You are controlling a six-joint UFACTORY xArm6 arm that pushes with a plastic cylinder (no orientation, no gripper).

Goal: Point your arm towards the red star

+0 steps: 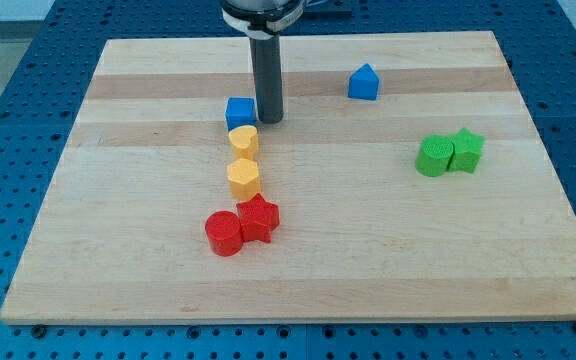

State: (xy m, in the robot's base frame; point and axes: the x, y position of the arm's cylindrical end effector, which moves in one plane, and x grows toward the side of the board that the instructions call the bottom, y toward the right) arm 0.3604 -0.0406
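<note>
Our arm carries no gripper, so we can report no open or closed state; it ends in a dark rod that comes down upright from the view's top. My tip rests on the table just to the right of the blue cube, touching it or nearly so, and just above the upper yellow block.

From the one camera view, the red star lies well below my tip, toward the view's bottom, left of the table's centre. It presses against the red cylinder on its left. We see the star lying flat with one point aimed up toward the lower yellow block; it has no clear long axis.

Counting, we find eight blocks. Two are red: the star and the cylinder. Two are yellow, lined up on the table in a short column between the blue cube and the red pair. Two are blue: the cube beside my tip, and a house-shaped blue block well off to the right near the view's top. Two are green, touching each other at the view's right: a rounded green block and a green star.
</note>
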